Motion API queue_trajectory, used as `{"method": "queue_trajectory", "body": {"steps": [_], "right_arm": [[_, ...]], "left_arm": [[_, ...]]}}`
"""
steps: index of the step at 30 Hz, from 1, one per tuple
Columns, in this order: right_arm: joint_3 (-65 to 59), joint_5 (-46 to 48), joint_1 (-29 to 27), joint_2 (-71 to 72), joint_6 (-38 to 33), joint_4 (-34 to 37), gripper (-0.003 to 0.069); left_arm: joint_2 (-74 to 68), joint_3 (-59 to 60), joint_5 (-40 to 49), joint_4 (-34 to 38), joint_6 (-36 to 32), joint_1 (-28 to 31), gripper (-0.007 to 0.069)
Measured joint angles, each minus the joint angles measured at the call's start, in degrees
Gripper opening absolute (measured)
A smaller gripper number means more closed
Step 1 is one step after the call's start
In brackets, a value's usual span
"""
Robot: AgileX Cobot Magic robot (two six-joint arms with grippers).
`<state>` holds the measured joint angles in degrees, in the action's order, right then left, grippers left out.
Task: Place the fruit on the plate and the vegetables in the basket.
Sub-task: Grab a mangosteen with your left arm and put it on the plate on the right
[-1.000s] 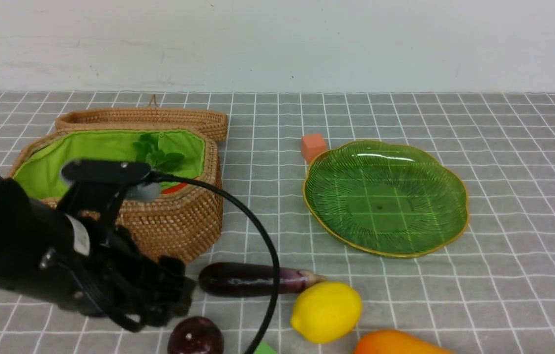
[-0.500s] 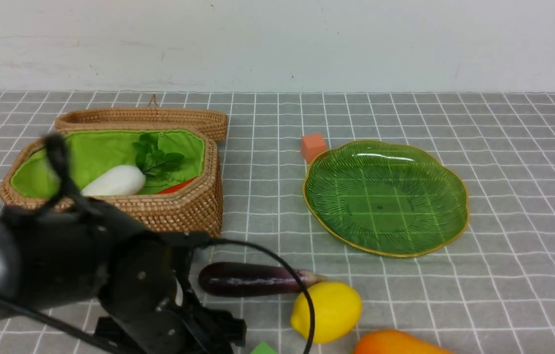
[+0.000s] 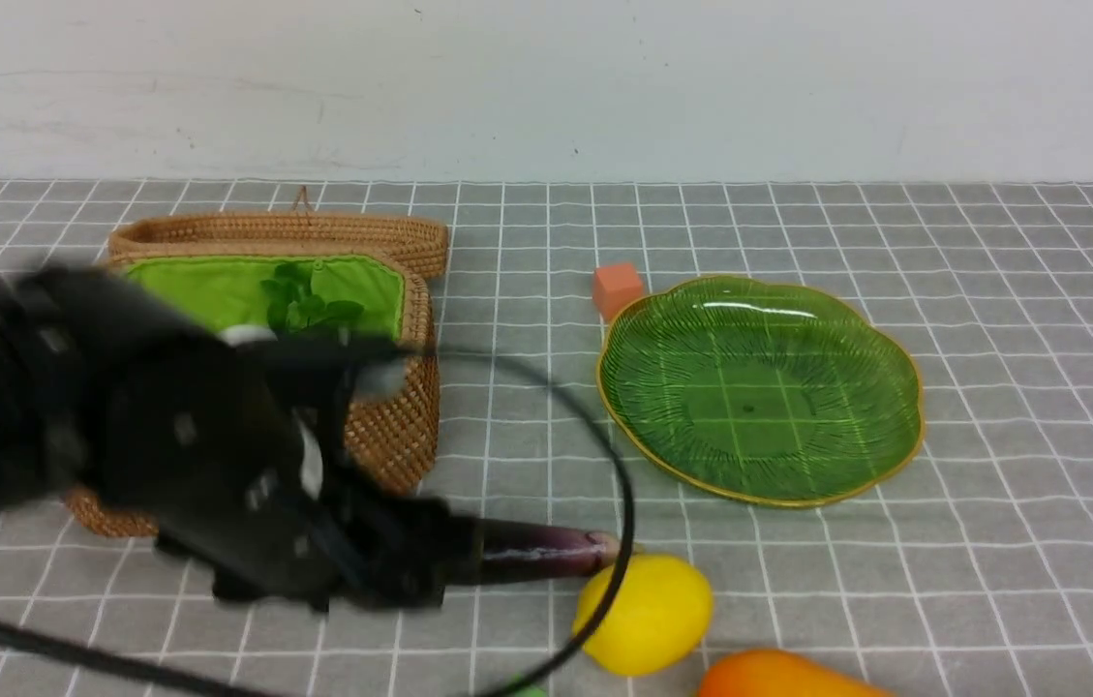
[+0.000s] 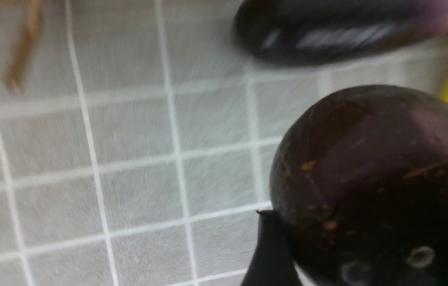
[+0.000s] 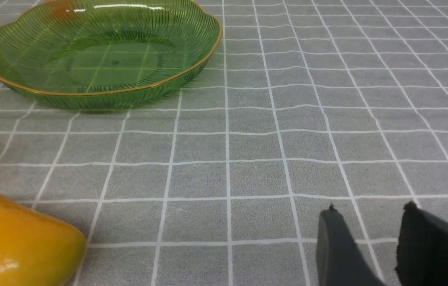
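Observation:
My left gripper (image 4: 366,222) is shut on the round dark maroon fruit (image 4: 366,159); one black finger (image 4: 267,254) presses its side and the other is out of frame. In the front view the blurred left gripper (image 3: 430,571) covers the thick end of the purple eggplant (image 3: 546,547). The lemon (image 3: 643,615) and the orange mango-like fruit (image 3: 778,678) lie on the cloth near the front edge. The green plate (image 3: 759,387) holds nothing. Radish leaves (image 3: 309,300) show inside the basket (image 3: 401,426). Low over bare cloth, my right gripper (image 5: 370,208) is open, with the mango-like fruit (image 5: 17,242) off to its side.
The basket's woven lid (image 3: 285,227) leans behind it. A small orange cube (image 3: 617,287) sits at the plate's far left rim. A green corner (image 3: 527,690) peeks in at the bottom edge. The left arm's cable (image 3: 619,503) loops over the eggplant and the lemon.
The left arm dipped over the maroon fruit, then rose and swung right toward the eggplant. The fruit no longer lies on the cloth. The right gripper has not changed.

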<state>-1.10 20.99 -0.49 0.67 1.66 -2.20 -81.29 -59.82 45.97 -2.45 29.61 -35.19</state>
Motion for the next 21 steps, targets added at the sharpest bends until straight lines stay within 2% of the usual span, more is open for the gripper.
{"method": "queue_trajectory", "body": {"steps": [5,10,18,21], "right_arm": [[0.0,0.0,0.0,0.0,0.0,0.0,0.0241],[0.0,0.0,0.0,0.0,0.0,0.0,0.0241],[0.0,0.0,0.0,0.0,0.0,0.0,0.0241],[0.0,0.0,0.0,0.0,0.0,0.0,0.0241]], "left_arm": [[-2.6,-11.8,3.0,1.6,-6.6,0.0,0.0502],[-17.1,-29.5,-0.9,6.8,-12.8,0.0,0.0502],[-37.2,-48.8,-3.8,9.5,-12.9,0.0,0.0502],[-45.1,-54.5,-3.9,10.4,-10.6,0.0,0.0502]]}}
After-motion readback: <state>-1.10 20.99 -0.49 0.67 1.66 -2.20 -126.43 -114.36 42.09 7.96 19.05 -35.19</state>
